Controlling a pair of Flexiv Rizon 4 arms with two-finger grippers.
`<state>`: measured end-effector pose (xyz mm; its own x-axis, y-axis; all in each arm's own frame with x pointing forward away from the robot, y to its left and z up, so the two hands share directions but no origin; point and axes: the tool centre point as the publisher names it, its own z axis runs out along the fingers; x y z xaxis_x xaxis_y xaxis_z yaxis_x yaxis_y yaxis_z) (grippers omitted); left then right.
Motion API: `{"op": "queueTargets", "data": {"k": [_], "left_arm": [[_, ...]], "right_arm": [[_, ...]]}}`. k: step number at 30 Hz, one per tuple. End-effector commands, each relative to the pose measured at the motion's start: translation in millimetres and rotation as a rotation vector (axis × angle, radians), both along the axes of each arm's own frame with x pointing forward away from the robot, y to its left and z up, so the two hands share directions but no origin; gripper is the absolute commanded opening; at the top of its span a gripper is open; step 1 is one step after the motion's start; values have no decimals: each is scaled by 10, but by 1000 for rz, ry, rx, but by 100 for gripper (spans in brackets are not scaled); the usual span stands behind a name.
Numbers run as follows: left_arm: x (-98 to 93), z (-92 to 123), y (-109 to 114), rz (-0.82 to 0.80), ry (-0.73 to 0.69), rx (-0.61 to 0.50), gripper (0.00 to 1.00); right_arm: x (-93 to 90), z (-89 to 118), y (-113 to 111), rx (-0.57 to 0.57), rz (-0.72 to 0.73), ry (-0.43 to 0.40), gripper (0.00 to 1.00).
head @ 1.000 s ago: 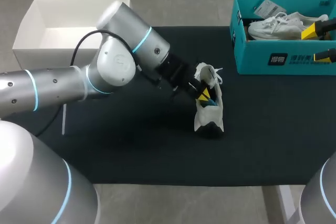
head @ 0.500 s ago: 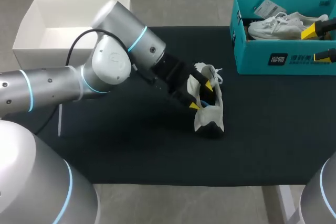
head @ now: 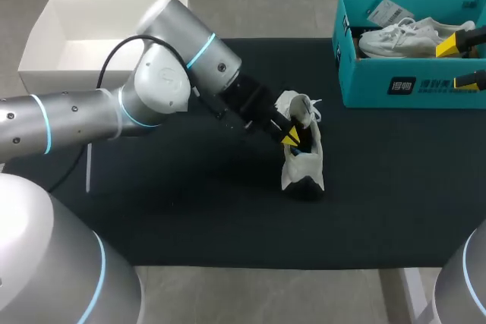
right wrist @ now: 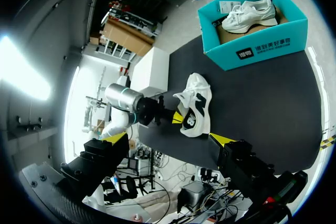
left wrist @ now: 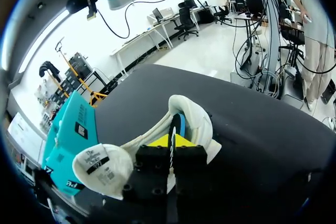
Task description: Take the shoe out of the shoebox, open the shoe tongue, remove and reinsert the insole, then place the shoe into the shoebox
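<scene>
A white shoe (head: 294,176) stands on the black mat (head: 190,218), its tongue (left wrist: 100,163) folded back. My left gripper (head: 291,139) reaches into the shoe's opening (left wrist: 191,116). Its yellow tips (left wrist: 170,142) are pressed together on the thin edge of the blue insole (left wrist: 178,123). The teal shoebox (head: 395,85) at the back right holds a second white shoe (head: 399,36). My right gripper (head: 463,63) hangs open at the box's right end, holding nothing. From the right wrist view the shoe (right wrist: 197,103) and the shoebox (right wrist: 257,51) lie far ahead of the right gripper (right wrist: 167,139).
An open white box (head: 45,66) sits at the back left, off the mat's corner. A paper tag (head: 389,11) lies in the teal box behind the second shoe.
My left gripper spread its fingers inside the shoe half a second ago and has closed again on the insole edge. The right arm has not moved.
</scene>
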<state>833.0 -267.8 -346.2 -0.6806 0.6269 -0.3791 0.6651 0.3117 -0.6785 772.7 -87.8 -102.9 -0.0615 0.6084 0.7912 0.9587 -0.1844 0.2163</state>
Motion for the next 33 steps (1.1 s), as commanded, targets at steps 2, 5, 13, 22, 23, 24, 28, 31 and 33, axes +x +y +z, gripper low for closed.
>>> {"op": "queueTargets", "data": {"k": [2,5,13,22,23,24,28,31,33], "left_arm": [[56,55,-36,-42,4,84,0],[34,5,-73,-58,9,96,0],[-6,-71,-105,-101,31,150,0],[22,-6,-42,-92,8,166,0],[14,-26,-58,-103,11,182,0],[6,-48,-75,-114,10,203,0],[-6,-120,-169,-165,-19,294,0],[2,-45,-212,-203,-65,353,0],[22,49,-216,-222,-93,385,0]], "right_arm": [[-2,-2,2,-3,-2,1,100],[-2,-2,2,-3,-2,1,100],[-2,-2,2,-3,-2,1,100],[-2,-2,2,-3,-2,1,100],[-2,-2,2,-3,-2,1,100],[-2,-2,2,-3,-2,1,100],[-2,-2,2,-3,-2,1,100],[-2,-2,2,-3,-2,1,100],[-2,-2,2,-3,-2,1,100]]}}
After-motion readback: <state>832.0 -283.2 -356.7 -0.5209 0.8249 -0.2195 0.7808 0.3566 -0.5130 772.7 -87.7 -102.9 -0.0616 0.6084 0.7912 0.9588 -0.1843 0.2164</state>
